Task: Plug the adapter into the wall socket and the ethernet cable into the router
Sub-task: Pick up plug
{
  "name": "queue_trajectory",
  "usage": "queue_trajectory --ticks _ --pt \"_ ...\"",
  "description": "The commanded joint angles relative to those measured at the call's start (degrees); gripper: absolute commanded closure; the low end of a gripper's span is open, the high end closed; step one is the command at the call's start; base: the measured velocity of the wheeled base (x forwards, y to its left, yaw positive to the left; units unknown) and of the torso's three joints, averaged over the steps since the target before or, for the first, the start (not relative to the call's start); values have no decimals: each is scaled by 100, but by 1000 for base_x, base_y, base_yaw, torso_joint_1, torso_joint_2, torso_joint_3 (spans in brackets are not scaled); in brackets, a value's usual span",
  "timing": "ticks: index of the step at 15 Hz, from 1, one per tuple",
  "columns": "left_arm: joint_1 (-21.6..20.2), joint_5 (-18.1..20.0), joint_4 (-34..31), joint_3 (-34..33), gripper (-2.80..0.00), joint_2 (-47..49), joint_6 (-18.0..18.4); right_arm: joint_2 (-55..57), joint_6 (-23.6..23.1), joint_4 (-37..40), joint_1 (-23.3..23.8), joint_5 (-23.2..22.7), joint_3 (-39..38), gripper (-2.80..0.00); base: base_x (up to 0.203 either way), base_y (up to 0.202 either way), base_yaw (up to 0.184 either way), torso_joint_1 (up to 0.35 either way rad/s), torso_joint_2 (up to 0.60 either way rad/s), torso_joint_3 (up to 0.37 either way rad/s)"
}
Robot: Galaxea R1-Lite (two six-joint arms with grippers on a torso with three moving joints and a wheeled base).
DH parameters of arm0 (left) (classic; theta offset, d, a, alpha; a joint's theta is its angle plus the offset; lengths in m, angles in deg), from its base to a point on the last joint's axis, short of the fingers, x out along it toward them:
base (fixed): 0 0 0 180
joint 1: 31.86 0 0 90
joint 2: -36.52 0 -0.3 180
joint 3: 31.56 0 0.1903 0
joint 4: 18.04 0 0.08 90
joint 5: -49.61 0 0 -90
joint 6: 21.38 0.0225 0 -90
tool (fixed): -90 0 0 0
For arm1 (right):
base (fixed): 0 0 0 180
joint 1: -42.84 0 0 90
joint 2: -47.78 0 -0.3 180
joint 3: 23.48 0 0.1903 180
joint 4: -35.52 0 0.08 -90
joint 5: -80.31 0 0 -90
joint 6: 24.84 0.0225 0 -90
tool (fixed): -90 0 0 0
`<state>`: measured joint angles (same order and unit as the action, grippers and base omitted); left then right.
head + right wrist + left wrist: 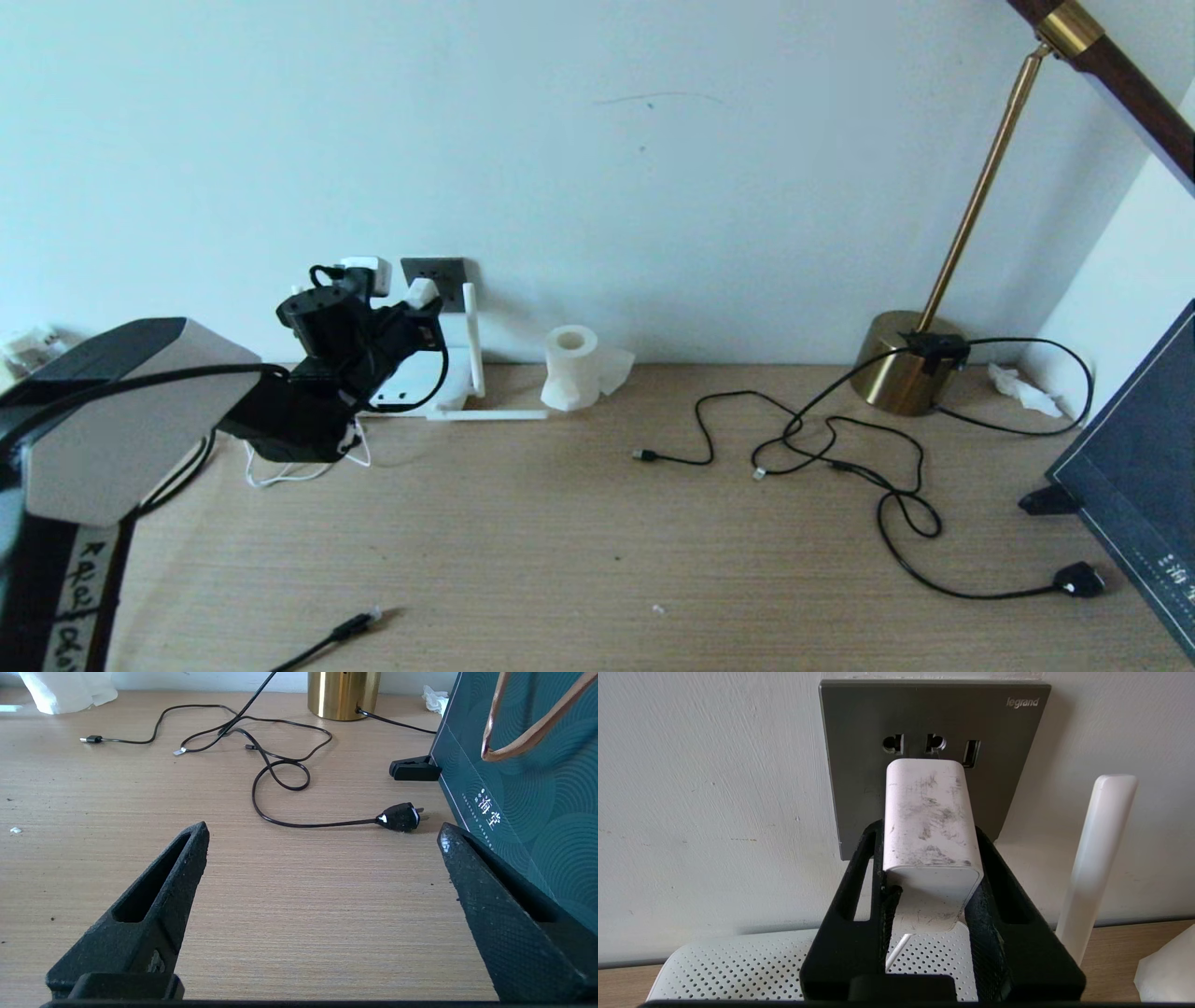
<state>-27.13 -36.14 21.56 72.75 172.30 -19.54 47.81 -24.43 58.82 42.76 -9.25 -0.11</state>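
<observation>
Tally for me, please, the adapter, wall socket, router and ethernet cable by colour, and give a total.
White: 2, the adapter, held in the left gripper, and the router.
Dark grey: 1, the wall socket.
Black: 1, the ethernet cable.
Total: 4.

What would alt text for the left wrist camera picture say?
The left claw grips the scuffed white adapter, held up against the dark grey wall socket. Below sits the perforated white router, one antenna standing upright alongside.
</observation>
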Motion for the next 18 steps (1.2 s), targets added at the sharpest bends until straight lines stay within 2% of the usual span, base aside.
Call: queue_trajectory --ticks 1,18 --pt "2 6 31 28 0 1 0 2 2 -1 -1 0 0 -280 0 0 0 0 0 0" --pt "-7 -2 -162 206 0 19 0 4 2 -1 -1 0 0 -280 0 0 0 0 0 0"
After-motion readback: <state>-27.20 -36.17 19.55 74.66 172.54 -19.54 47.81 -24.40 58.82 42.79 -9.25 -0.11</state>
